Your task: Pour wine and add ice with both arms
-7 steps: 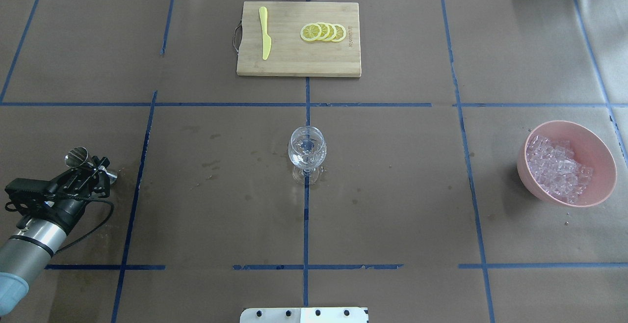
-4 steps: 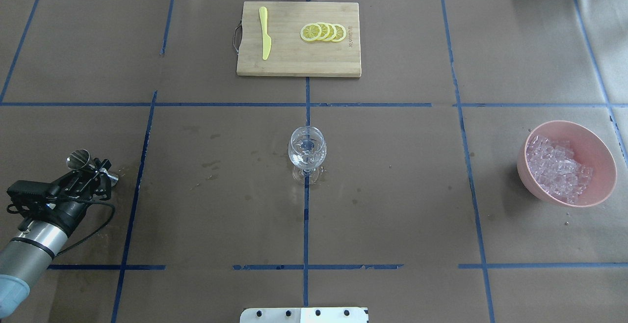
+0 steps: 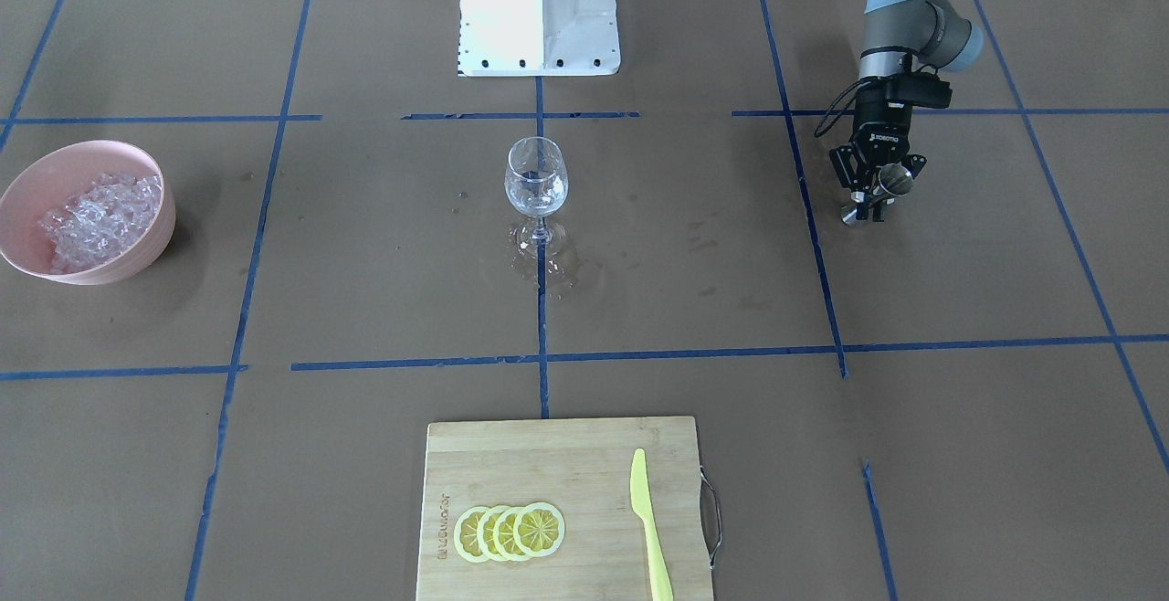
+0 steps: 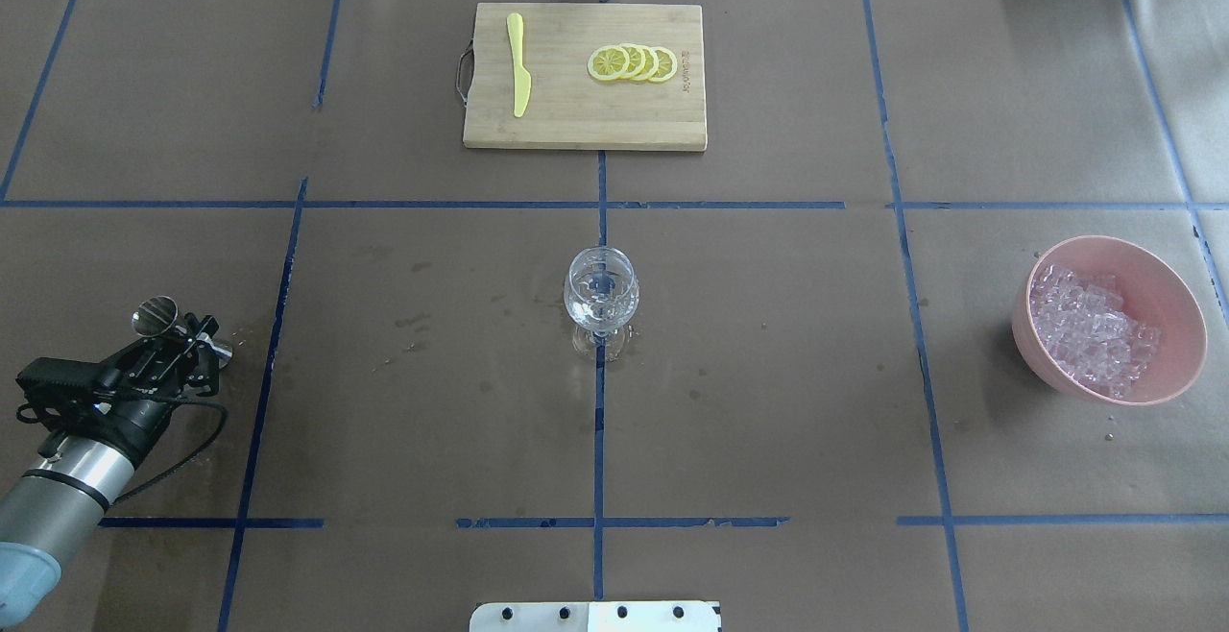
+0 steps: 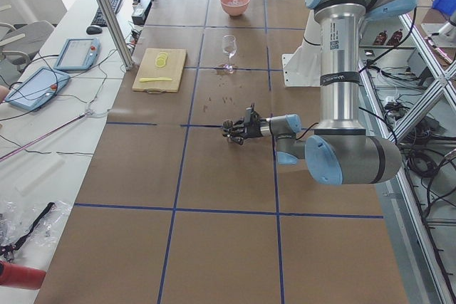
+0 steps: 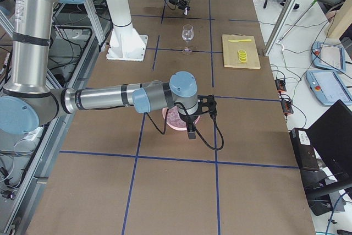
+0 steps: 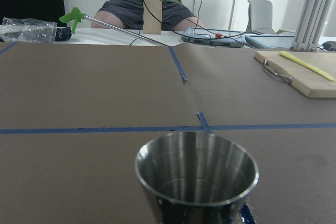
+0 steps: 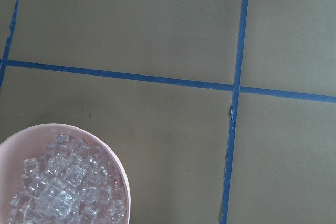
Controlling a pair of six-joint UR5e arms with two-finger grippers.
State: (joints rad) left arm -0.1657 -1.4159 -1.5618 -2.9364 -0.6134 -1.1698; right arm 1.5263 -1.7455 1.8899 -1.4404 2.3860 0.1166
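— Looking at the far left of the brown paper-covered surface [image 4: 403, 421]: which way does the small round steel cup [image 7: 197, 182] point?

— Its long axis stands upright, mouth to the top, base low over the surface; whether the base touches, I cannot tell. The left gripper [image 4: 202, 352] reaches in level from the side, and its black fingers [image 4: 200, 329] grasp the cup's wall.

— Anything in it?

— Bare steel wall shows inside; what lies at the bottom I cannot tell.

— And the clear stemmed wine glass [image 3: 536, 183]?

— Upright too, stem vertical, at the middle of the surface on a blue tape line [image 4: 599, 440], well apart from the cup. Something clear glints in its bowl; liquid or ice, I cannot tell. Wet marks lie around its foot.

— The ice?

— Small clear glassy ice cubes [image 4: 1090, 329] are heaped in the round pink bowl [image 4: 1183, 301] at the far right. The right gripper [image 6: 191, 132] hangs over that bowl's edge; whether its fingers are released or clenched I cannot tell.

— The far side?

— A rectangular bamboo cutting board [image 4: 576, 118] carries four overlapping yellow lemon slices [image 4: 634, 62] and a yellow plastic knife [image 4: 518, 65], the board's long axis running left to right.
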